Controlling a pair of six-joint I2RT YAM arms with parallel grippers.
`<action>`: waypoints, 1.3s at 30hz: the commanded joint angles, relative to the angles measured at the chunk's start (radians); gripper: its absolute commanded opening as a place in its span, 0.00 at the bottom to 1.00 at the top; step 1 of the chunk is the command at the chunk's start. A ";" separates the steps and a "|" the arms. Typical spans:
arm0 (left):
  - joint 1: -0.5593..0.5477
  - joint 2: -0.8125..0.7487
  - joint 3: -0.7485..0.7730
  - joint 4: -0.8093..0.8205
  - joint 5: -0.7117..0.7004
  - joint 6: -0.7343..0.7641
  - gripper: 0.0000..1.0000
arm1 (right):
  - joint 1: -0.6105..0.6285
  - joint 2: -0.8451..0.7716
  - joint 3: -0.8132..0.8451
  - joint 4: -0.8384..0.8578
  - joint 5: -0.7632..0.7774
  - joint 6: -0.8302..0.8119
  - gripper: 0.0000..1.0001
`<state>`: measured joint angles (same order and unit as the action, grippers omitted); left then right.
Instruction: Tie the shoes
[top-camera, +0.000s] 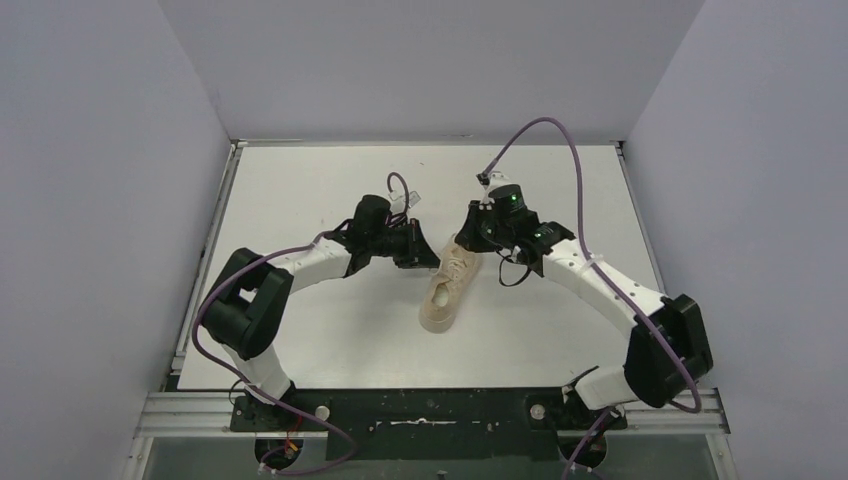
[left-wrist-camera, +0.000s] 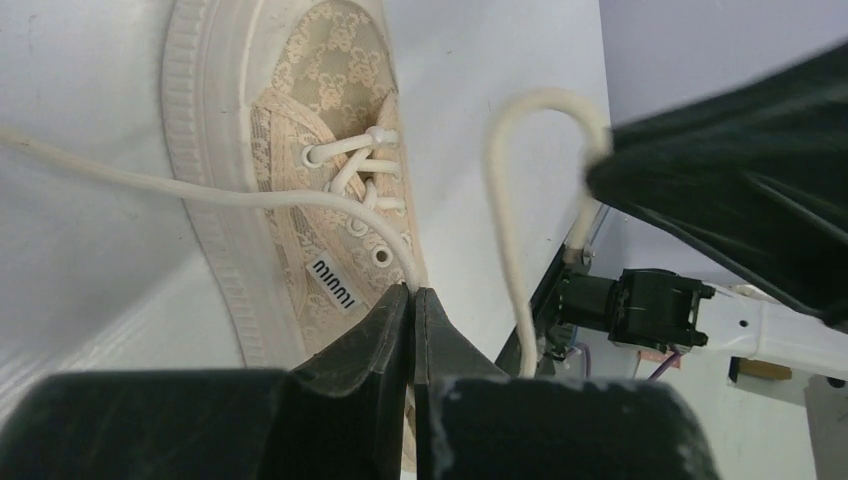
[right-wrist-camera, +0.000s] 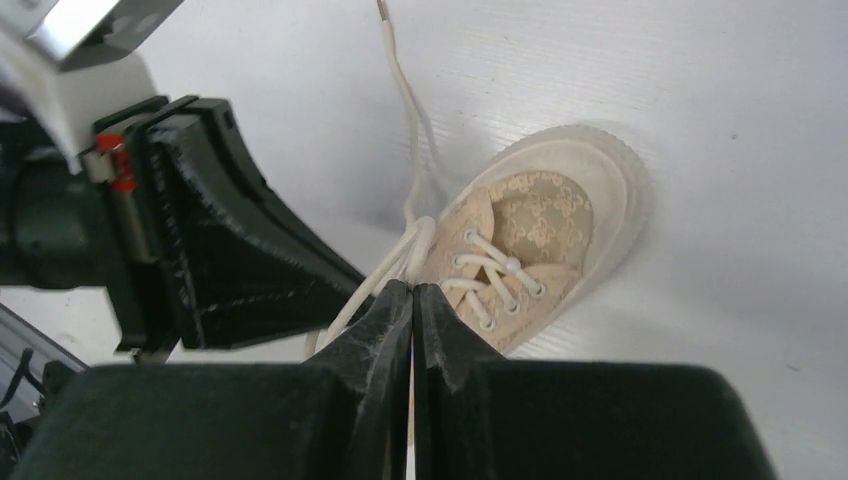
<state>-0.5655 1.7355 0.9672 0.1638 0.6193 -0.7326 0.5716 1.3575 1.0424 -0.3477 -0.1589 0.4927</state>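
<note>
The cream-beige sneaker (top-camera: 446, 292) lies on the white table between both grippers, its toe toward the far side. My left gripper (left-wrist-camera: 412, 291) is shut on a thin cream lace (left-wrist-camera: 240, 197) that runs across the shoe (left-wrist-camera: 300, 150) to its tips. My right gripper (right-wrist-camera: 412, 288) is shut just above the shoe's eyelets (right-wrist-camera: 500, 270), with lace strands (right-wrist-camera: 395, 265) running in at its tips. In the left wrist view a lace loop (left-wrist-camera: 497, 190) hangs from the right gripper's black finger (left-wrist-camera: 720, 170). In the top view the two grippers (top-camera: 425, 252) (top-camera: 472, 238) meet over the shoe's toe end.
Purple cables (top-camera: 560, 135) arc over the back of the table from the right arm. A loose lace end (right-wrist-camera: 392, 60) trails across the table beyond the shoe. The left gripper's black body (right-wrist-camera: 220, 240) sits close beside my right fingers. Grey walls enclose the table.
</note>
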 joint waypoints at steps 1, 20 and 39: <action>0.006 0.010 0.081 -0.013 0.068 -0.041 0.00 | -0.052 0.099 0.052 0.215 -0.153 0.123 0.00; -0.001 0.020 0.044 0.065 0.072 -0.131 0.00 | -0.078 0.202 -0.140 0.513 -0.097 0.367 0.00; 0.001 0.024 0.038 0.056 0.060 -0.135 0.00 | -0.128 0.127 -0.197 0.494 -0.044 0.297 0.00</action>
<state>-0.5667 1.7641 0.9993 0.1776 0.6647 -0.8722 0.4664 1.5467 0.8333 0.1097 -0.2371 0.8425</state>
